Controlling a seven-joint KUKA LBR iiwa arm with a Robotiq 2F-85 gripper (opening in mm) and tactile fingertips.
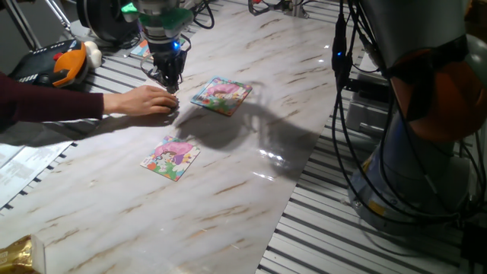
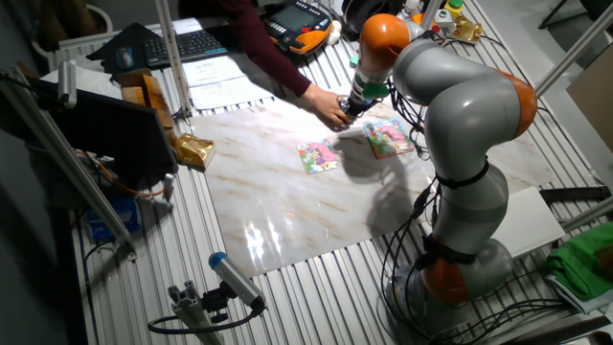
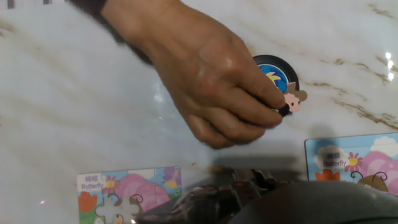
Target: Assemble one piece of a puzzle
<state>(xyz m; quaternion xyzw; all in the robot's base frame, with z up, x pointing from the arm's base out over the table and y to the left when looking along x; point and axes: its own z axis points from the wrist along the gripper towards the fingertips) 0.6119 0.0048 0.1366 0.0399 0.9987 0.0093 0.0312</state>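
The piece point(image 3: 292, 100), tiny, pinkish and knobbly, is pinched in a person's fingertips point(image 3: 273, 109) at the edge of a black round disc point(image 3: 278, 67). Two small puzzle boards lie on the marble table. In the hand view the left board point(image 3: 127, 190) has a piece-shaped gap near its lower edge, and the right board point(image 3: 354, 158) is cut off by the frame. My gripper point(image 1: 171, 82) hangs just above the person's hand point(image 1: 148, 100), holding nothing. Only a dark blur of its fingers point(image 3: 249, 183) shows in the hand view, so their spacing is unclear.
The person's sleeved arm point(image 1: 46, 106) reaches in from the left across the table edge. The boards point(image 1: 221, 95) point(image 1: 170, 157) lie near the gripper. A teach pendant point(image 1: 53, 65) rests at the back left. A gold packet point(image 2: 192, 150) sits at the marble's edge.
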